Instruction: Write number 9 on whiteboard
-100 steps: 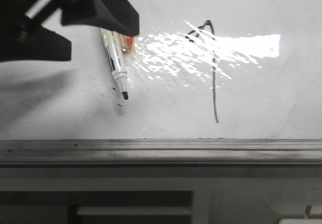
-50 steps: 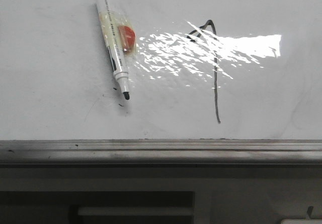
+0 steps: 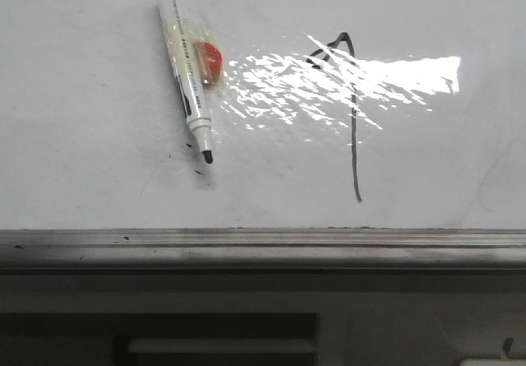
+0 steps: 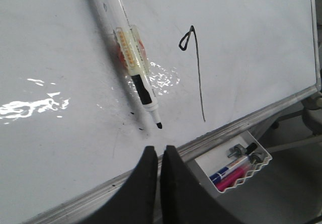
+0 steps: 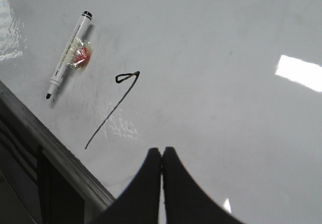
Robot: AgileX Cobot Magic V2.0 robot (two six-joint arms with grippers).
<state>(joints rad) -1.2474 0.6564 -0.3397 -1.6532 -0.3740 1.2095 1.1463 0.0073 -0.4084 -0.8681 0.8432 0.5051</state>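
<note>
Grey metal rail (image 3: 263,247) runs along the near edge of the whiteboard (image 3: 90,152) in the front view, with a dark shelf below it. Beyond the rail the board lies glossy and white, faintly smudged, with a band of bright glare across its middle.

On the board, left of centre, lies a marker (image 3: 186,66), uncapped, its black tip pointing toward the rail and a few small black specks just beside that tip. A yellowish clear wrap with a red patch sits around its barrel. No gripper touches it.

To the right of the marker, well apart from it, stands the 9 (image 3: 352,119): a long thin black stroke running away from the rail, topped by a small closed angular loop on its left side. The glare crosses its upper part.

The left wrist view shows the left gripper (image 4: 159,156) above the board near the rail, its two black fingers pressed almost together and holding nothing; the marker tip lies just beyond them. A white tray (image 4: 236,168) with coloured pens hangs below the board edge.

The right gripper (image 5: 162,158) likewise has its fingers closed together, empty, above bare board, with the 9 and the marker farther off.
</note>
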